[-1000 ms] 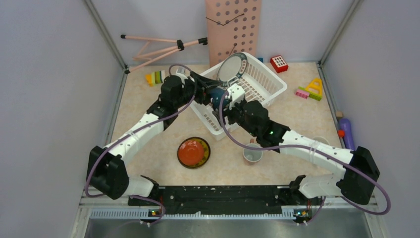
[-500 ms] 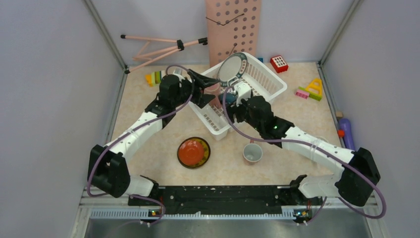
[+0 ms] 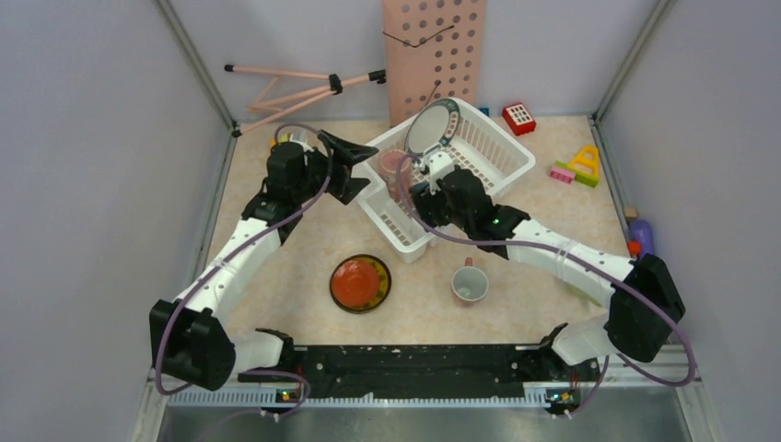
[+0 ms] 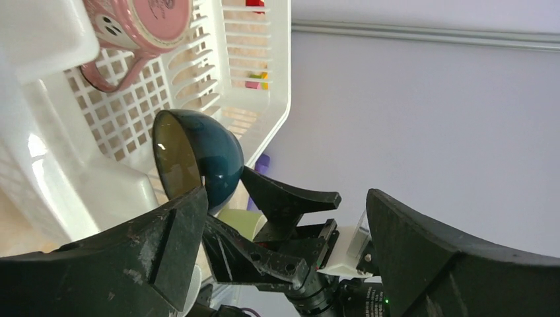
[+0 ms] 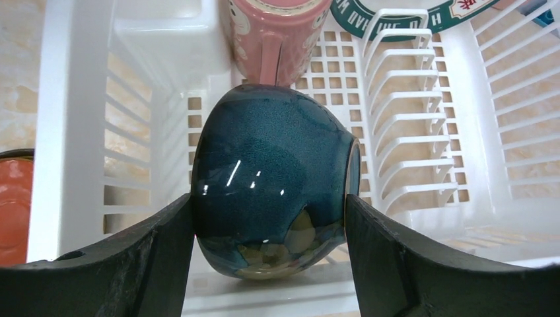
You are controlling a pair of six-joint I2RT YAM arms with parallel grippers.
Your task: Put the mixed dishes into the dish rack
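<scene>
My left gripper (image 3: 361,168) lets go of the blue bowl (image 5: 271,178), spreads wide and backs off past the left edge of the rack (image 3: 509,152). My right gripper (image 5: 269,206), now holding the bowl alone, carries it farther in over the rack, close to the pink cup (image 5: 271,33).

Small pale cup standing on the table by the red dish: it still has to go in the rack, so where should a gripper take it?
Pinch the rim wall of the small pale cup from straight above, one finger inside, one outside. It stands upright, mouth open upward; its small handle points to the far side, so the near rim is likely freest.
</scene>
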